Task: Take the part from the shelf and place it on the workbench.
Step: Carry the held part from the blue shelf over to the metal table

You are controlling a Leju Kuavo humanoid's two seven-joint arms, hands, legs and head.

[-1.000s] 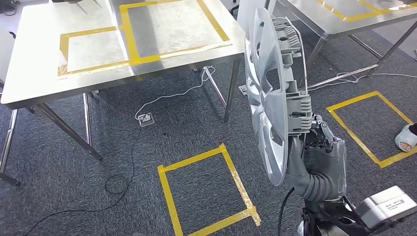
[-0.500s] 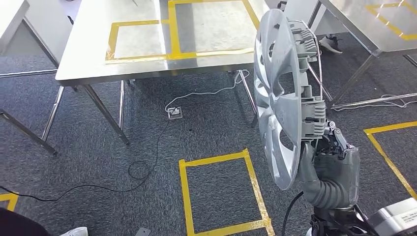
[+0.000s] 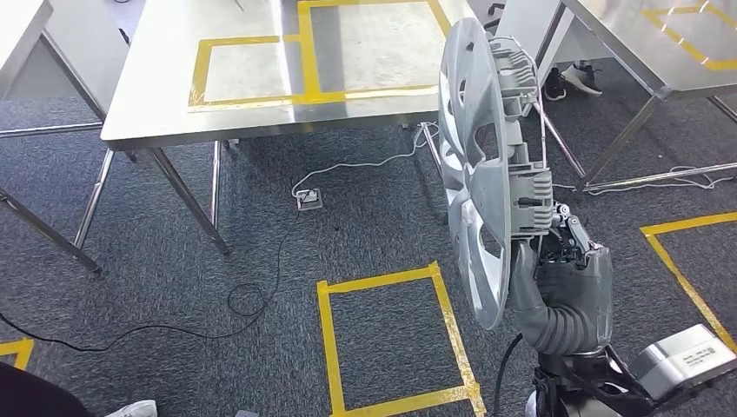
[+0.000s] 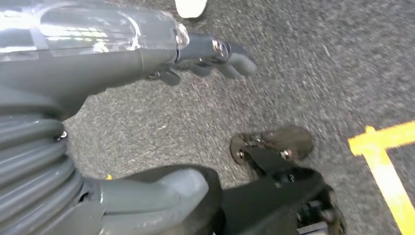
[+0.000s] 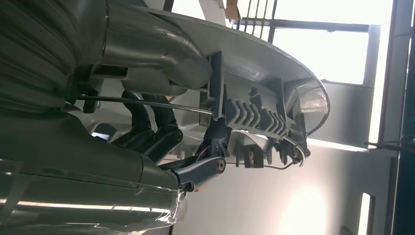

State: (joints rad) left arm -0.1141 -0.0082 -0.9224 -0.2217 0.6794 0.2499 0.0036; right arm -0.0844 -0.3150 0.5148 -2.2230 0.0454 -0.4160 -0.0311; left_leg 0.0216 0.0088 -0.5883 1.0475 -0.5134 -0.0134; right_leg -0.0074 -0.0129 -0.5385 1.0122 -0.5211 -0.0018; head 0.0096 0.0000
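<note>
right robot hand [image 3: 565, 261]: grey ribbed wrist cover, thick grey thumb, dark fingers with exposed linkages, black cable below, pale box at forearm. left robot hand [image 4: 147, 58]: glossy grey shell, dark fingers.

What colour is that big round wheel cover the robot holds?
Silver-grey all over; the wheel cover shows best in the head view.

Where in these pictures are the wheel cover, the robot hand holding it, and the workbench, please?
wheel cover [image 3: 469, 165]: head view, on its silver face.
right robot hand [image 3: 565, 269]: head view, on its grey back.
workbench [image 3: 165, 95]: head view, on bare steel top.
</note>
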